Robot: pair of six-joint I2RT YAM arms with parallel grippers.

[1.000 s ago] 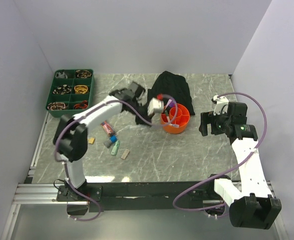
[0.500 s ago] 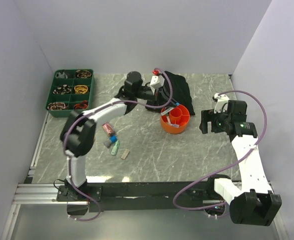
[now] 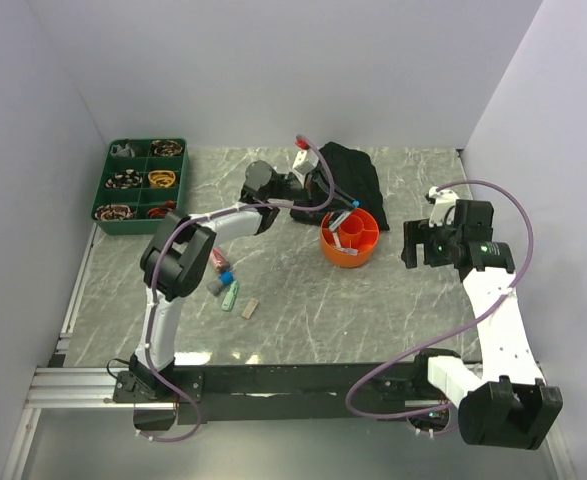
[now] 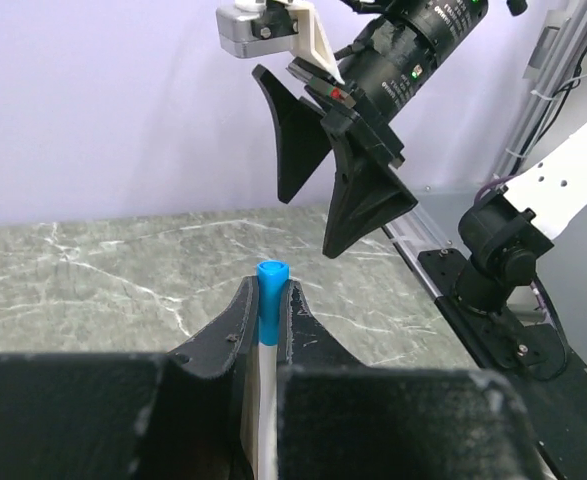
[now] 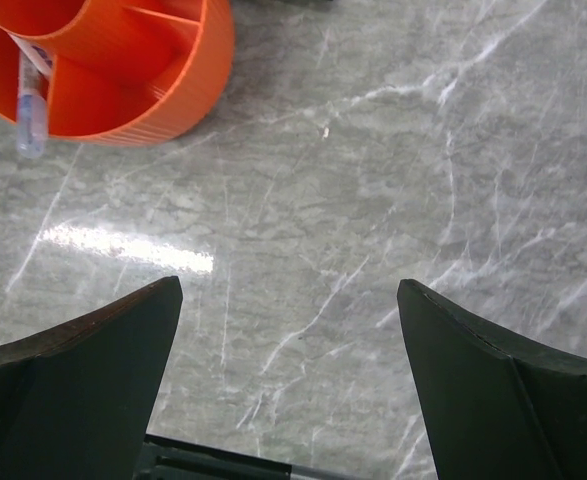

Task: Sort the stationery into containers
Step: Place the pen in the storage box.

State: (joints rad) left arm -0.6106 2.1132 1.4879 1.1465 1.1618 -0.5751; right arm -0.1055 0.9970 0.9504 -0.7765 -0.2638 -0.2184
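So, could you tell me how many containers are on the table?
2: the green tray at the far left corner, and the orange tub near the middle, by the black cloth.

Room is being left between tub (image 3: 343,258) and right gripper (image 5: 289,290); the tub's rear is being crowded by heap (image 3: 348,170).

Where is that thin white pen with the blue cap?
The blue-capped white pen is pinched in the left gripper, poised at the far rim of the round orange plastic tub, beside the black fabric heap.
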